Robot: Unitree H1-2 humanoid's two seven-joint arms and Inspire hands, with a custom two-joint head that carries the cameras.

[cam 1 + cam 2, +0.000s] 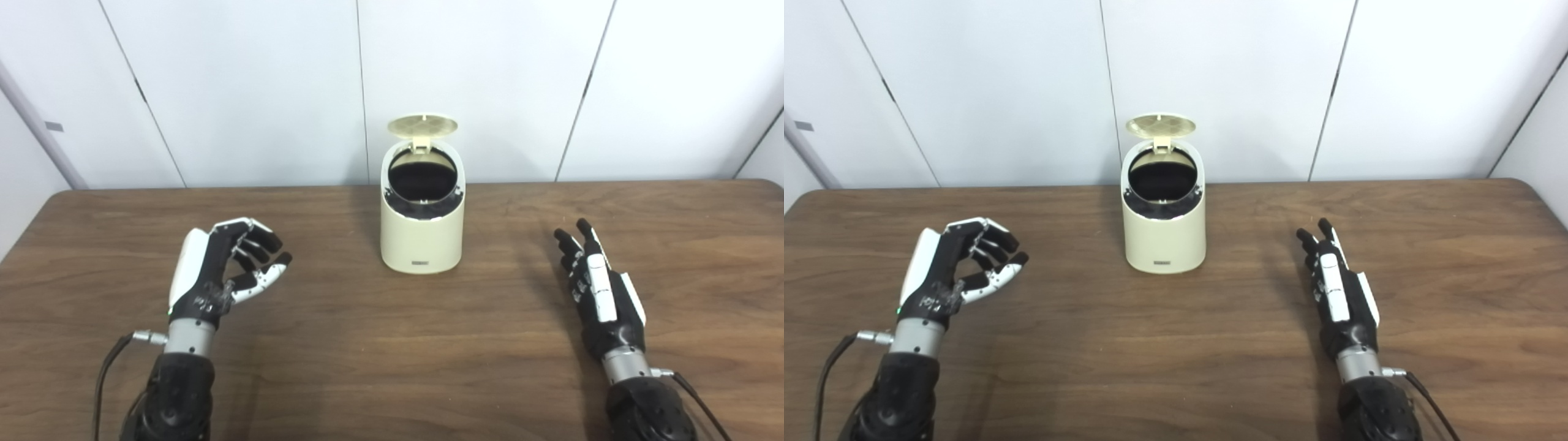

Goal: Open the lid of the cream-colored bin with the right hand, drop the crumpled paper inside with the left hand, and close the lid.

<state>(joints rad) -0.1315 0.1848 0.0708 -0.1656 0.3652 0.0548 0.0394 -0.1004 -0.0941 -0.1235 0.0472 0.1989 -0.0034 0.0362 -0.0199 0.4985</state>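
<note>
A cream-colored bin (421, 236) stands at the middle back of the wooden table (392, 343). Its round lid (422, 125) is tipped up on the rear hinge, showing a dark inside. No crumpled paper shows anywhere in either view. My left hand (223, 269) hovers to the bin's left with fingers curled loosely and apart, nothing between them. To the bin's right, my right hand (597, 288) lies edge-on, fingers stretched out and holding nothing.
White wall panels (245, 86) rise right behind the table's back edge. A cable (107, 367) trails from my left wrist, and another cable (698, 401) from my right wrist.
</note>
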